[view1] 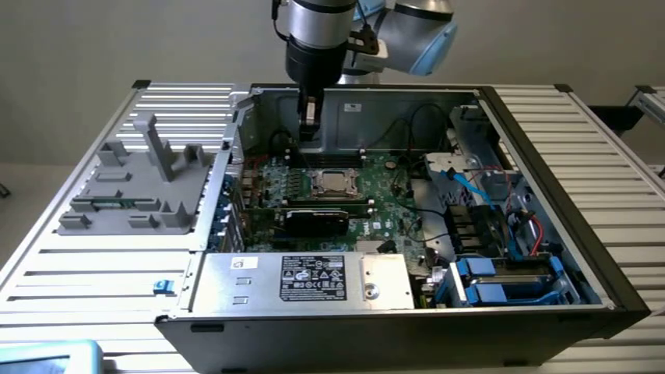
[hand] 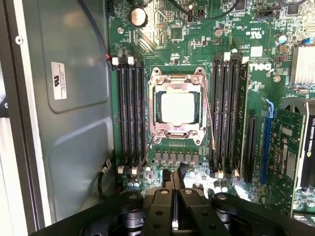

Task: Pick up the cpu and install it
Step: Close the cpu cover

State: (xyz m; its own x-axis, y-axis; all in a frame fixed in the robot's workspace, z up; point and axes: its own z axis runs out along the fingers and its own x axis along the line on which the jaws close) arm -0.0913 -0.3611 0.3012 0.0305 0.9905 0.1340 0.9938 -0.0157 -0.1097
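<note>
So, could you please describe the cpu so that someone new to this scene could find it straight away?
Look into the open computer case at the green motherboard on its floor. On the board, between two banks of black memory slots, sits a metal socket frame. The cpu is the small flat silver square inside it, smooth and bare beside the ribbed slots.

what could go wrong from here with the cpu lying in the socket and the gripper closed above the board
1. The cpu lies inside the socket frame; if it is not seated flat, pressing on it could damage the socket.
2. The shut gripper hangs close to the memory slots and small parts on the motherboard; a low sideways move could clip them.
</note>
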